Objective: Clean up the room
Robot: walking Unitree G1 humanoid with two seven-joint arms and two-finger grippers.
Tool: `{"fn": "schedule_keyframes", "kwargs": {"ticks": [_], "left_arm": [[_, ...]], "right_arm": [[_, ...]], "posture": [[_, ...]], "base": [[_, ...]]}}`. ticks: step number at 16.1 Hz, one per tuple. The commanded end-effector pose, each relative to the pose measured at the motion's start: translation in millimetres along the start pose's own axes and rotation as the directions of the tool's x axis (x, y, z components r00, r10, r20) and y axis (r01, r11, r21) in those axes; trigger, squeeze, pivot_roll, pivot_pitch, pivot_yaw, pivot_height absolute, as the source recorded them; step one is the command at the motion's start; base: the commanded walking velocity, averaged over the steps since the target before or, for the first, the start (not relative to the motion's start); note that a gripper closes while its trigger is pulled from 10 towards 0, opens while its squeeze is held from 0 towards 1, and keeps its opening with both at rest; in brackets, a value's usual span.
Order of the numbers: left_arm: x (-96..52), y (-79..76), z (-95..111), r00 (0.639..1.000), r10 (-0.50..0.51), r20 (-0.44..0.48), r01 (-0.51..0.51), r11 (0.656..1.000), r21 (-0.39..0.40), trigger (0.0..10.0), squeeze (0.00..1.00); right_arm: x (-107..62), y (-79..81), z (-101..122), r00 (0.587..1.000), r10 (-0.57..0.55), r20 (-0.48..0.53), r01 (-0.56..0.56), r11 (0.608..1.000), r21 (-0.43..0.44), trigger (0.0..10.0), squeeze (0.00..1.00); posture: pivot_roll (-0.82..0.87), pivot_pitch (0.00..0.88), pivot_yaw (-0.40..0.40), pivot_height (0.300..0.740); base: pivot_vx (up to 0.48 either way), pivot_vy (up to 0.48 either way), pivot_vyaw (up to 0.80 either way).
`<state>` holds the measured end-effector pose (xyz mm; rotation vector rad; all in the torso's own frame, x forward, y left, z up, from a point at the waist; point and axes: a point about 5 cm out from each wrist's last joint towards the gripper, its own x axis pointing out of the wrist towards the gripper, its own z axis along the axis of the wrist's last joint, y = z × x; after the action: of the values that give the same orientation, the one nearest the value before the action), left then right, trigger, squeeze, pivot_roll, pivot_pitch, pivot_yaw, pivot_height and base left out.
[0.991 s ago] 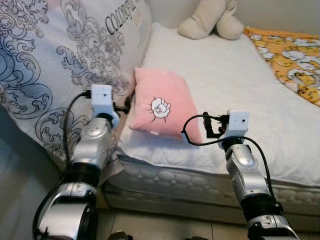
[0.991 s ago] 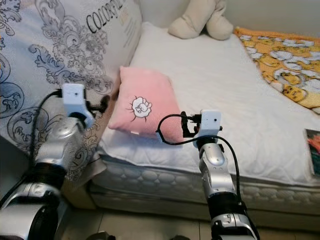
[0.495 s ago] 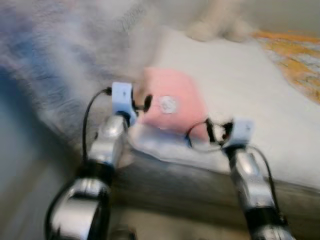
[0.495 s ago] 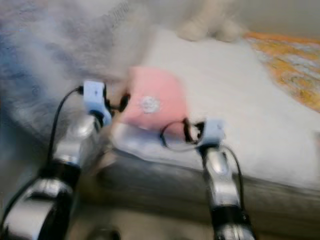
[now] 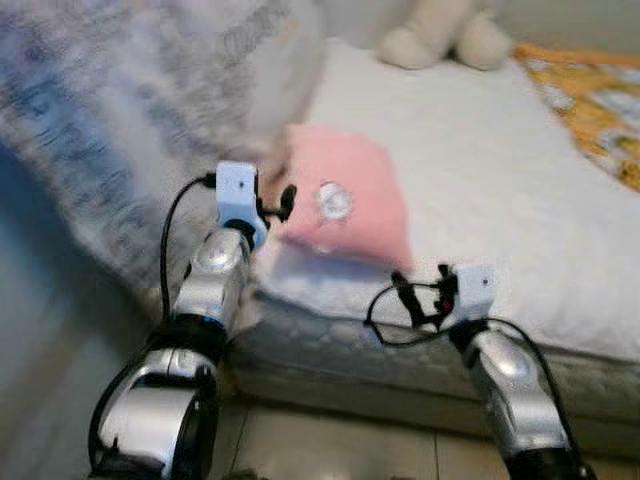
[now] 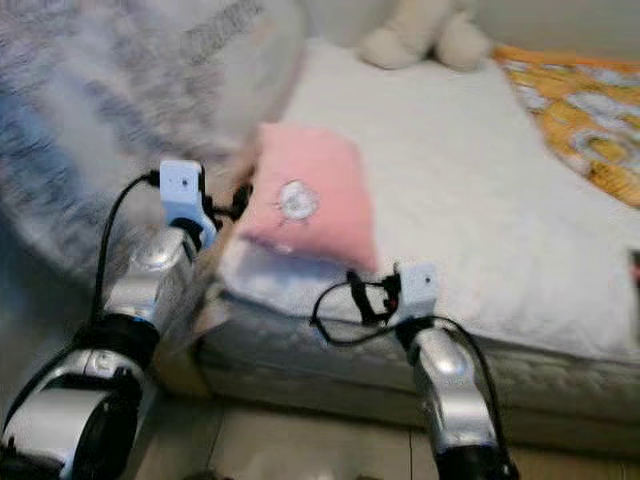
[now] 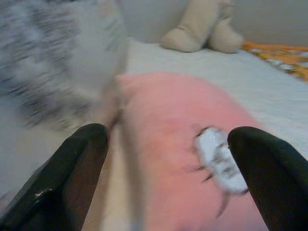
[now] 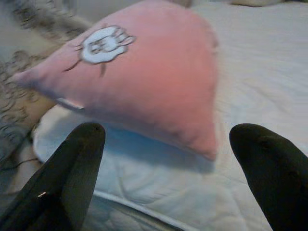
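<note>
We are standing at the side of the bed (image 5: 500,180), and the small pink pillow (image 5: 345,205) with a little white picture on it lies near the bed's edge, tipped up a bit because one side leans on the big grey patterned pillow standing at the left side of the bed. Our left gripper (image 5: 285,200) is up by the pillow's near corner, just beside it, and its two black fingers (image 7: 72,178) are spread wide apart with nothing between them. Our right gripper (image 5: 405,295) hangs lower, just in front of the mattress edge below the pillow, and its fingers (image 8: 72,178) are spread wide too. We think both arms are held out like this so we can take the pillow from two sides, since it is soft and floppy. A cream plush toy (image 5: 445,35) sits far back by the wall, and a yellow patterned blanket (image 5: 595,95) covers the far right side
</note>
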<state>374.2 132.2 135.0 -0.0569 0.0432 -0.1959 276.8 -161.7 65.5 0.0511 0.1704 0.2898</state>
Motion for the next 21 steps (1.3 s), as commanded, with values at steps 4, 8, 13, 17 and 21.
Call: {"fn": "schedule_keyframes", "kwargs": {"ticks": [4, 8, 13, 17, 21], "left_arm": [[3.0, -8.7, 6.0, 0.997, -0.062, 0.034, 0.061, 0.998, 0.014, 10.0, 0.0], [3.2, -1.0, 3.2, 1.0, -0.014, 0.01, 0.014, 1.0, 0.025, 10.0, 0.0], [8.3, 25.6, 14.6, 0.998, 0.069, -0.01, -0.069, 0.997, 0.047, 10.0, 0.0], [8.7, 57.1, 25.6, 0.988, 0.151, -0.042, -0.148, 0.987, 0.065, 10.0, 0.0], [9.6, 63.3, 29.1, 0.987, 0.155, -0.051, -0.15, 0.985, 0.089, 10.0, 0.0]], "right_arm": [[1.5, 3.3, 4.5, 1.0, 0.003, 0.015, -0.003, 1.0, 0.004, 10.0, 0.0], [2.3, 8.1, 7.8, 0.999, 0.027, 0.021, -0.027, 1.0, 0.005, 10.0, 0.0], [0.9, 10.2, 7.6, 0.998, 0.057, 0.01, -0.057, 0.998, -0.003, 10.0, 0.0], [-2.4, 13.8, 7.1, 0.996, 0.087, 0.007, -0.087, 0.996, 0.007, 10.0, 0.0], [-7.6, 13.6, 7.8, 0.997, 0.075, 0.01, -0.075, 0.997, 0.003, 10.0, 0.0]], "posture": [[-0.08, 0.0, 0.031, 0.727], [-0.07, 0.0, 0.023, 0.727], [-0.07, 0.0, 0.012, 0.727], [-0.07, 0.0, 0.009, 0.727], [-0.1, 0.0, 0.032, 0.727]], "base": [[0.352, -0.321, 0.0], [0.255, -0.248, 0.0], [0.0, 0.0, 0.0], [0.0, 0.0, 0.0], [0.0, 0.0, 0.0]]}}
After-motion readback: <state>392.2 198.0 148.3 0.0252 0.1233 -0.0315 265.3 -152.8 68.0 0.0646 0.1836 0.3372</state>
